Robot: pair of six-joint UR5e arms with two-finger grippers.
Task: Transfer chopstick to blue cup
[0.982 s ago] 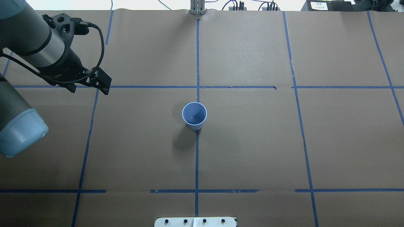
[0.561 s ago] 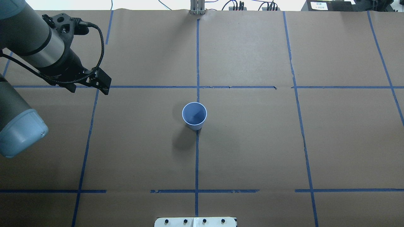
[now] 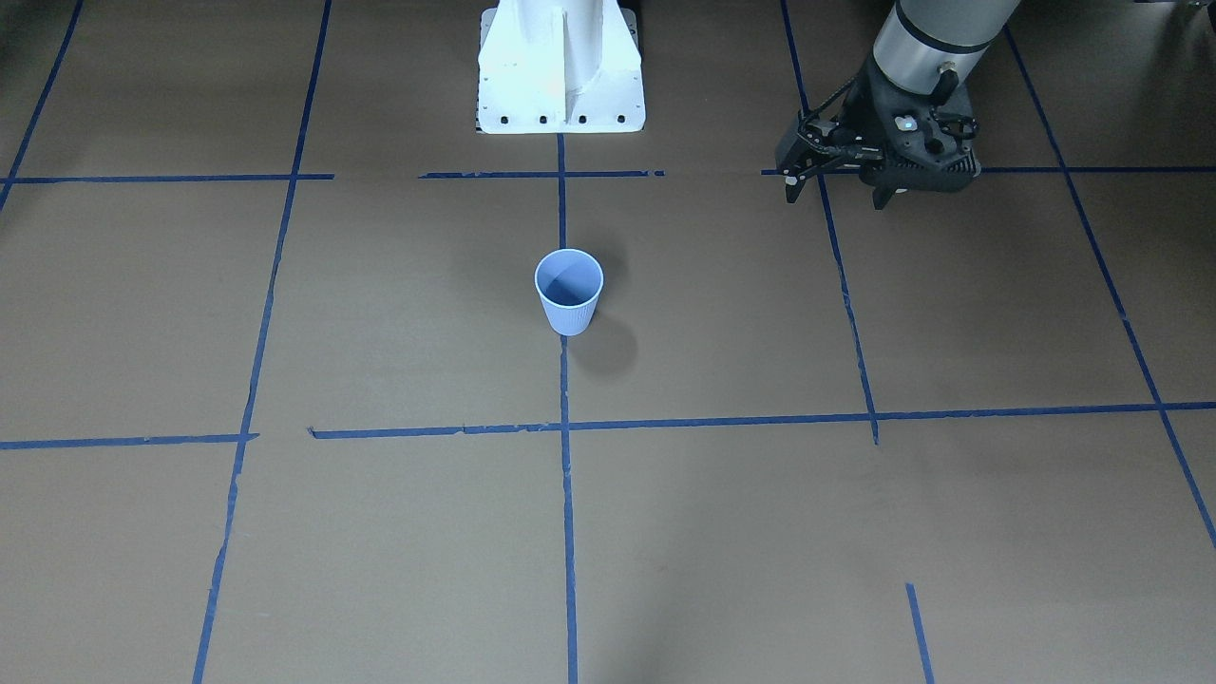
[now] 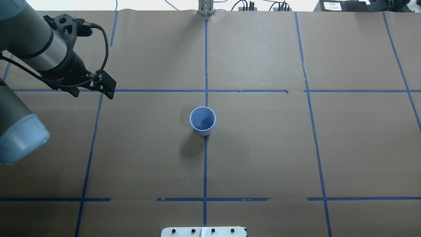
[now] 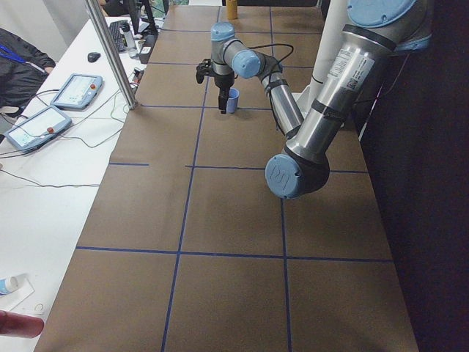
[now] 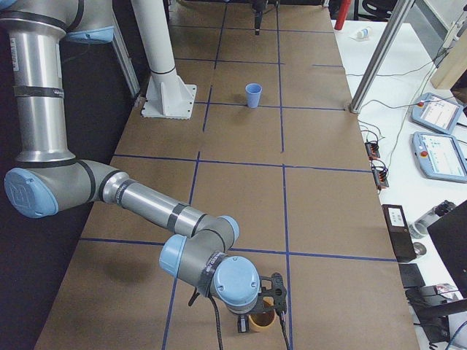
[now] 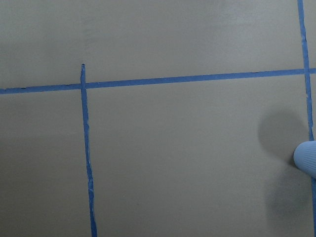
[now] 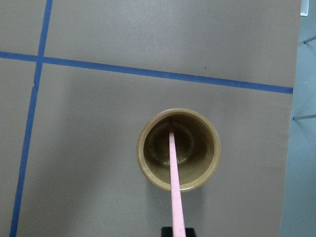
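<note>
At the left, the left gripper [image 3: 834, 190] is hung above the worktop [image 4: 263, 158] over a crossing of blue tape lines [image 4: 205, 164]. Its 2 fingers [image 3: 788, 180] are spread wide apart and nothing is held between them.

In the middle, the blue cup [image 4: 202, 120] is stood upright on the centre tape line, mouth up, with its shadow thrown toward the robot's left. It is well apart from the left gripper. The white robot base [image 4: 203, 231] is seen at the near edge, in line with the cup.

At the far right end of the worktop, outside the overhead view, the right gripper [image 6: 261, 313] is held low over a tan cup [image 8: 148, 163] that stands just beside a tape line. The chopstick [image 8: 174, 173] is stood steeply in this tan cup, its long axis close to vertical: the lower tip is pointed down to the cup's floor by the far inner wall, and the upper end is pointed up at the wrist camera. The dark fingers [image 8: 167, 231] are seen closed against that upper end, 1 on each side. The tan cup is well apart from the blue cup. Beyond the worktop's edge, a white desk [image 6: 408, 146] with 2 handheld screens [image 6: 440, 153] is seen.
</note>
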